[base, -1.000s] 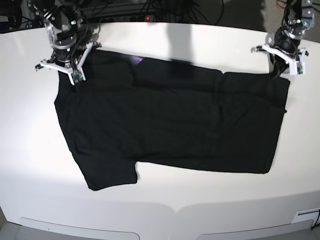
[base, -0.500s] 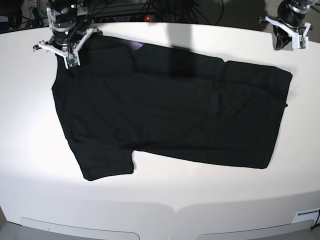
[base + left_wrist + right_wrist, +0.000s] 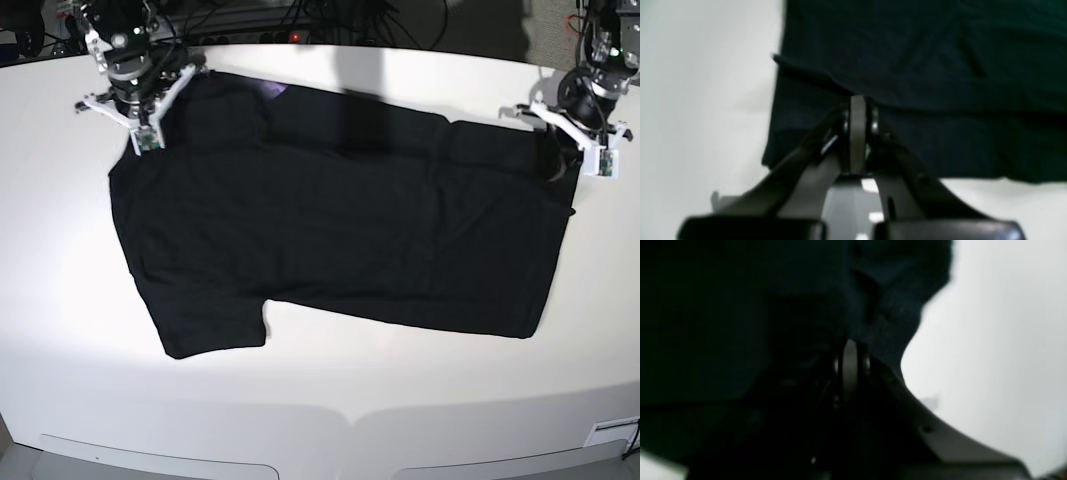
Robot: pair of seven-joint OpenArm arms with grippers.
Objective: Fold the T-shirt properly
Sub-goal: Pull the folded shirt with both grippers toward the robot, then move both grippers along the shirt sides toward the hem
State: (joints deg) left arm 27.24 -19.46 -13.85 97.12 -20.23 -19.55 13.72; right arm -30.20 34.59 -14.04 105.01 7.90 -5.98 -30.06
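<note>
The T-shirt (image 3: 340, 230) lies flat, plain black side up, across the middle of the white counter (image 3: 330, 400), its long axis running from the counter's left edge toward its right edge in the base view. 1 sleeve sticks out toward the near edge at the left; a sliver of purple shows at the far edge of the cloth.

Both arms sit at the shirt's far corners. The right pincer (image 3: 140, 135) is at the far-left corner of the cloth, the left pincer (image 3: 565, 150) at the far-right corner — each arm is nearest its own end, so neither has to cross over.

In the wrist views both pincers read as fully closed, jaws pressed together with the tip right at the cloth's edge. The left pincer (image 3: 858, 100) meets a raised fold of fabric; the right pincer (image 3: 850, 346) is buried in dark cloth. Whether any fabric is actually pinched between the jaws I cannot tell from these blurred views.

From either pincer the body of the shirt lies toward the counter's near edge — my guess is that the coming fold carries the far edge that way.
</note>
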